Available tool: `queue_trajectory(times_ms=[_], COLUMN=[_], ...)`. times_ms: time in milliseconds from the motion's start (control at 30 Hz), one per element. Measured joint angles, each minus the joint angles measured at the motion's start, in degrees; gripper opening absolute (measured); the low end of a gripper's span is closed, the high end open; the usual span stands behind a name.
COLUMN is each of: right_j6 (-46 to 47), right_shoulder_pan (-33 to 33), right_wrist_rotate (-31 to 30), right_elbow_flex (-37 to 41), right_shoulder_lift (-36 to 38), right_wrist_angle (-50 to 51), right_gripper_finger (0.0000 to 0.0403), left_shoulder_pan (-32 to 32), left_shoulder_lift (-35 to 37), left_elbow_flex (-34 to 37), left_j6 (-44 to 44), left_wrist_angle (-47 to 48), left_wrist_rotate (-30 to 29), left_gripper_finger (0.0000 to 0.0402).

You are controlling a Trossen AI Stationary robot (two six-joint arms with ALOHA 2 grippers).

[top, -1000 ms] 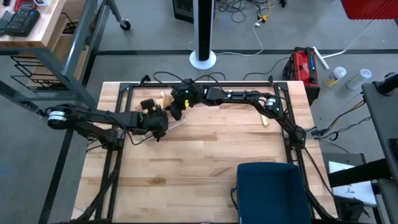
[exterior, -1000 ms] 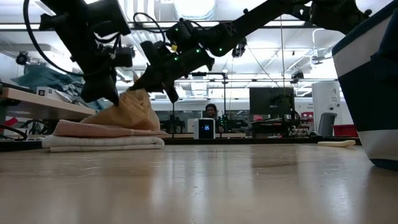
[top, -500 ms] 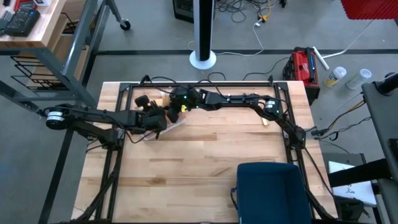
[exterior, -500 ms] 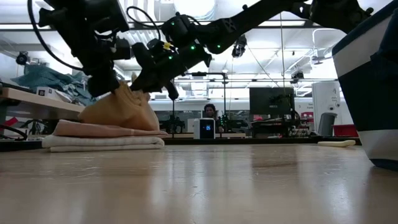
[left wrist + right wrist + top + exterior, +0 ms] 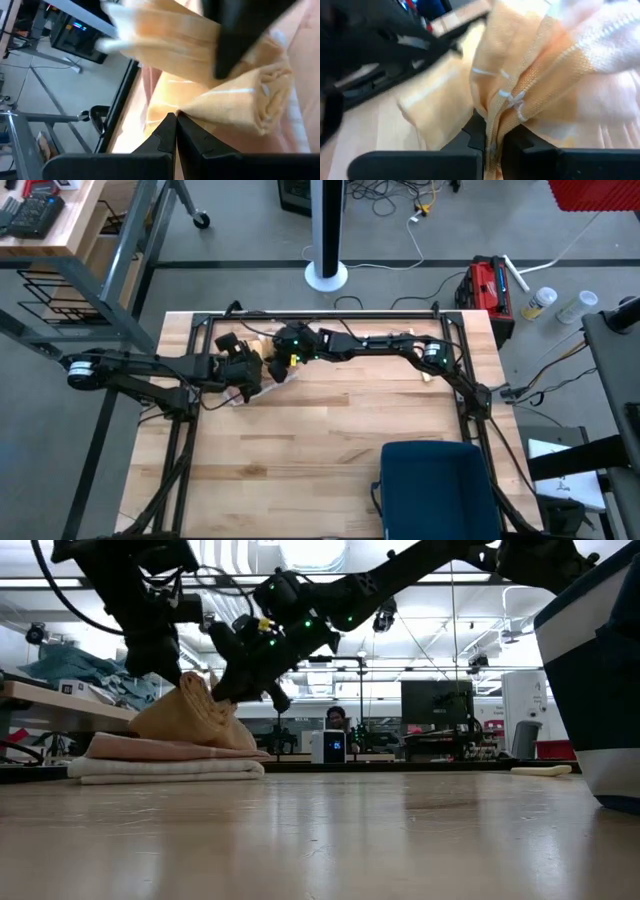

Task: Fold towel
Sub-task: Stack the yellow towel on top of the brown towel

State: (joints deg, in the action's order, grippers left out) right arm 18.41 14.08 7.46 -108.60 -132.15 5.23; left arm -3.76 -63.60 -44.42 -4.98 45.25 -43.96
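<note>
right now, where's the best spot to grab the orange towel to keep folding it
Grip it by its free edges, where both grippers already pinch it: the left gripper shut on a corner point, the right gripper shut on a gathered hem. Come from above, probably: the orange towel sits bunched on the folded towels, so its raised folds are the parts that stand clear.

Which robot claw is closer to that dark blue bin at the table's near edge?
The right claw, slightly. Both claws pinch the orange towel at the far side, left claw farther left from the blue bin.
</note>
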Motion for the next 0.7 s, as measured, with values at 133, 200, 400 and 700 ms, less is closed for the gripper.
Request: queue_trajectory(times_ms=[133,200,400,700], right_j6=[1.4,2.1,4.1,2.0], right_shoulder_pan=[-0.5,-0.9,-1.6,-1.8], right_wrist_rotate=[0.0,0.0,-0.1,0.0], right_elbow_flex=[0.0,0.0,0.0,0.1], right_shoulder_lift=[-1.8,-2.5,-3.3,-3.5], right_wrist_angle=[0.5,0.4,1.1,3.3], right_gripper_finger=[0.0018,0.0023,0.0080,0.0164], left_shoulder_pan=[-2.1,-3.8,-6.9,-8.9], left_shoulder_lift=[0.0,-0.6,-1.7,-1.0], left_elbow_flex=[0.0,0.0,0.0,0.0], left_j6=[0.0,0.0,0.0,-0.3], left_wrist_angle=[0.0,0.0,0.0,0.0], left_wrist_rotate=[-2.1,-2.2,-1.9,-2.3], left_gripper_finger=[0.0000,0.0000,0.0003,0.0037])
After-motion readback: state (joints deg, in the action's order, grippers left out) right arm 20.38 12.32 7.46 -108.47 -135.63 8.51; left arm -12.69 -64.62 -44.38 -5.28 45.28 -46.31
